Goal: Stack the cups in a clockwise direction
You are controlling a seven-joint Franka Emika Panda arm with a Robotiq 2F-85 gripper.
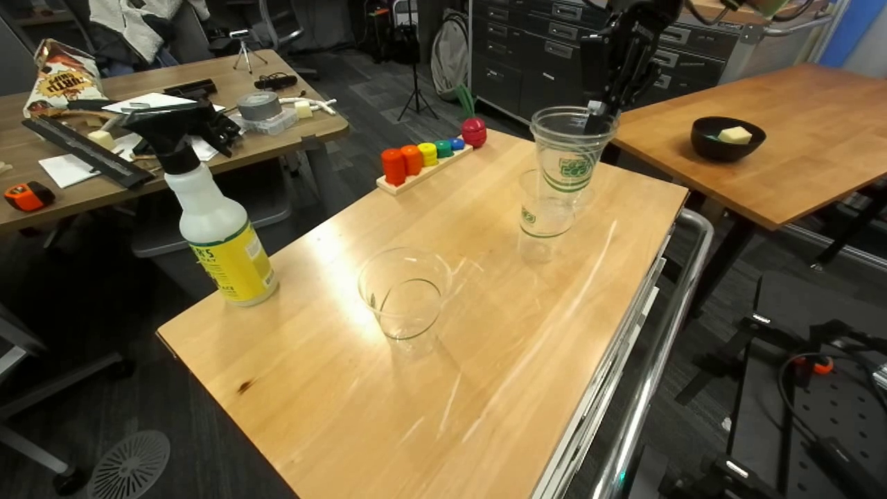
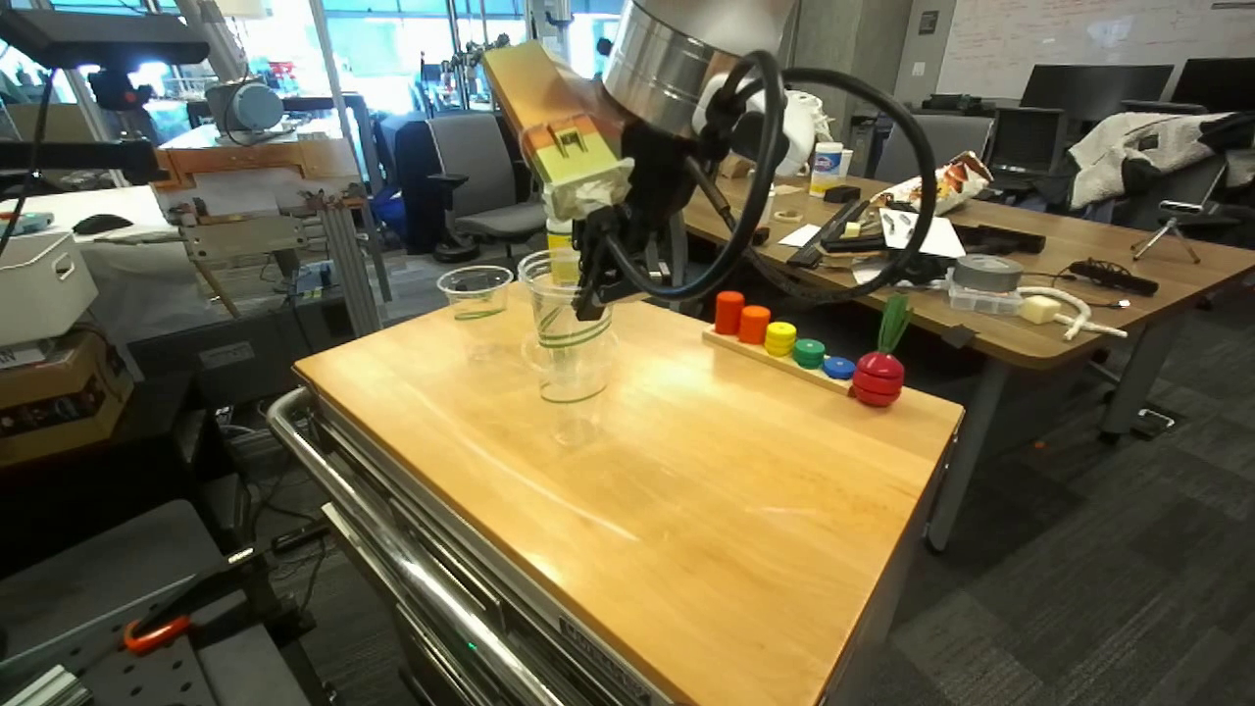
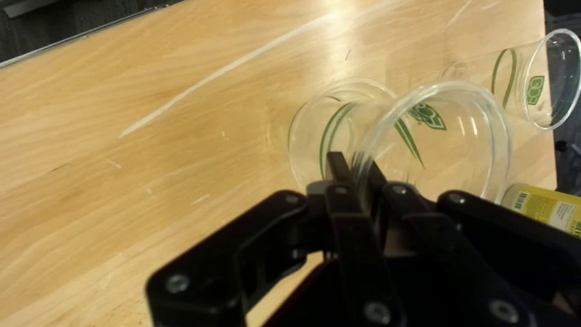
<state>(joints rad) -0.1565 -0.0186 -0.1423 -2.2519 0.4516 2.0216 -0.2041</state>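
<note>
My gripper (image 3: 358, 170) is closed on the wall of a clear cup (image 3: 447, 141), near its rim. In an exterior view this held cup (image 1: 572, 163) has a doubled rim, so it looks like two nested cups. It is raised over another clear cup (image 1: 537, 220) standing on the table. The held base overlaps the lower cup's rim; I cannot tell whether it sits inside. The lower cup also shows in the other views (image 2: 572, 382) (image 3: 304, 141). A separate clear cup (image 1: 405, 305) stands upright apart from them; it also shows in an exterior view (image 2: 476, 296).
A yellow spray bottle (image 1: 235, 267) stands at a table corner. A coloured peg toy (image 1: 414, 166) and a red radish toy (image 1: 474, 132) lie along an edge. A metal rail (image 1: 655, 388) runs along another edge. A black bowl (image 1: 714, 147) sits on a different table.
</note>
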